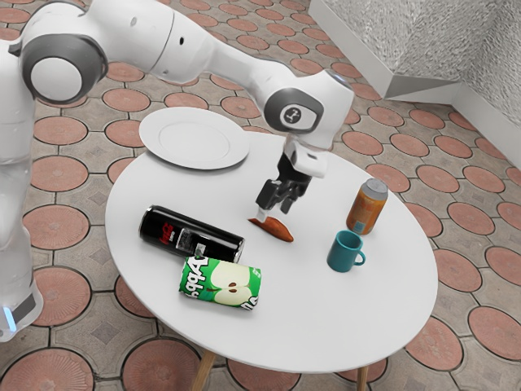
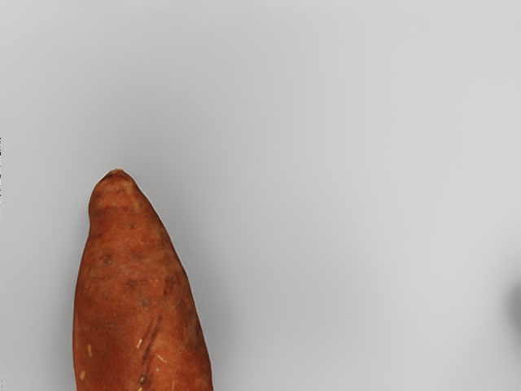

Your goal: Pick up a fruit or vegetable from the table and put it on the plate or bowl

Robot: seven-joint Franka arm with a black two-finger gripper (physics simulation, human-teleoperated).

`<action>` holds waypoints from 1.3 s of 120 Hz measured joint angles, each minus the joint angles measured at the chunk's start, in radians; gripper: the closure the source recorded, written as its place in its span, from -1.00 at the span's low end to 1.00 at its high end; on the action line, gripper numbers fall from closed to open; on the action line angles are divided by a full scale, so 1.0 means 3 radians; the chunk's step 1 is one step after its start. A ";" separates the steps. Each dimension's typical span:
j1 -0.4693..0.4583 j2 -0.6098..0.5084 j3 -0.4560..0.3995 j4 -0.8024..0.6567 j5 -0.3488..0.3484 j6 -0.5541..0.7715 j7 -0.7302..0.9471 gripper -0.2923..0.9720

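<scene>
The sweet potato [image 1: 274,229] [image 2: 134,301] is a reddish-brown, tapered root with darker flecks and scars on its skin. It lies flat on its side near the middle of the white counter [image 1: 326,326]. The plate [image 1: 194,138] is white, round and shallow with a bare face, and sits level at the counter's far edge toward the exterior view's left, well apart from the sweet potato.

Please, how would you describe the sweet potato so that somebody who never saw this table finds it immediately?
Look at the round white table, near its middle, just under the black pincer. There lies the sweet potato, between the black can and the teal mug. It is the one reddish-brown, tapered vegetable; its neighbours are cans and a mug.
</scene>
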 joint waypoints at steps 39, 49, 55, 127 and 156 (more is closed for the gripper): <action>-0.0007 -0.0099 0.0002 -0.0129 -0.0013 0.0124 0.0528 -0.54; -0.0007 -0.0137 0.0005 -0.0218 -0.0021 0.0142 0.0622 -0.54; -0.0006 -0.0139 0.0006 -0.0235 -0.0024 0.0156 0.0670 -0.54; -0.0019 -0.0194 0.0154 -0.0350 -0.0073 0.0260 0.1002 -0.54; -0.0009 -0.0229 0.0156 -0.0465 -0.0076 0.0294 0.1063 -0.54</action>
